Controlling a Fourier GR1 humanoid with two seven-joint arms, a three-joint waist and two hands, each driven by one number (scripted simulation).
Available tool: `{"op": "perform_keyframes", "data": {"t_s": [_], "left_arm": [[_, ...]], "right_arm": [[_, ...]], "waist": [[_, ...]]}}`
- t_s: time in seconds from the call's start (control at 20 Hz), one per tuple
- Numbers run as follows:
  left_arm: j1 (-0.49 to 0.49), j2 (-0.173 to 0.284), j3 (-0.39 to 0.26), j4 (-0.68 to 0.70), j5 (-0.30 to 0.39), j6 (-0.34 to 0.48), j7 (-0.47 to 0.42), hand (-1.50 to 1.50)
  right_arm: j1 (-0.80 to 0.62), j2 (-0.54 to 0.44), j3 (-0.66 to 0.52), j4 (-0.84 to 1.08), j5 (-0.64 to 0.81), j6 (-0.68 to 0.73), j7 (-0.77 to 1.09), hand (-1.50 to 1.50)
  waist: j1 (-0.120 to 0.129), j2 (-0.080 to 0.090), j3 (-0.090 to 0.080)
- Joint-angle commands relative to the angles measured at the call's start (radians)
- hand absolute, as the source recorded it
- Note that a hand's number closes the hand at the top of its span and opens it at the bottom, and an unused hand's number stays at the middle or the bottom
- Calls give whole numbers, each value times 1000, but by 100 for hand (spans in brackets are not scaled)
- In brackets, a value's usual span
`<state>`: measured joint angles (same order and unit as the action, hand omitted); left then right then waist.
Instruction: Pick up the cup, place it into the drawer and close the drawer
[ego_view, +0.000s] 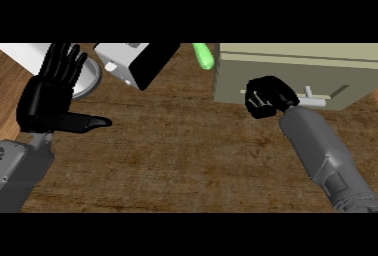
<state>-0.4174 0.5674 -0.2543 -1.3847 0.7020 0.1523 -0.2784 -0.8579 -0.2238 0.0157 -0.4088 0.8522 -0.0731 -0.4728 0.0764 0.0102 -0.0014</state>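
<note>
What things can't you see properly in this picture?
- The cup: nowhere in the head view; it may be hidden.
- Right hand: curled at the drawer front; its fingers hide whatever they may hold.
- Green object: cut off by the top edge.
- Plate: partly behind the left hand.

Beige drawer (295, 70) at top right, white handle (314, 100) on front; cup not visible.

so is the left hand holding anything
No, the left hand is open at the view's left, fingers straight and pointing up, with nothing in it.
</note>
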Motion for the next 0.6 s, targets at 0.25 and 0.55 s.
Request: {"op": "perform_keyframes", "data": {"t_s": [0.25, 0.55], "left_arm": [[-9, -16, 0, -10, 6, -40, -3, -150], [2, -23, -12, -17, 10, -58, 7, -150]], "right_arm": [[-128, -125, -89, 127, -43, 45, 2, 150], [-109, -132, -125, 135, -76, 20, -40, 150]], "waist": [[37, 40, 6], [48, 42, 7]]}}
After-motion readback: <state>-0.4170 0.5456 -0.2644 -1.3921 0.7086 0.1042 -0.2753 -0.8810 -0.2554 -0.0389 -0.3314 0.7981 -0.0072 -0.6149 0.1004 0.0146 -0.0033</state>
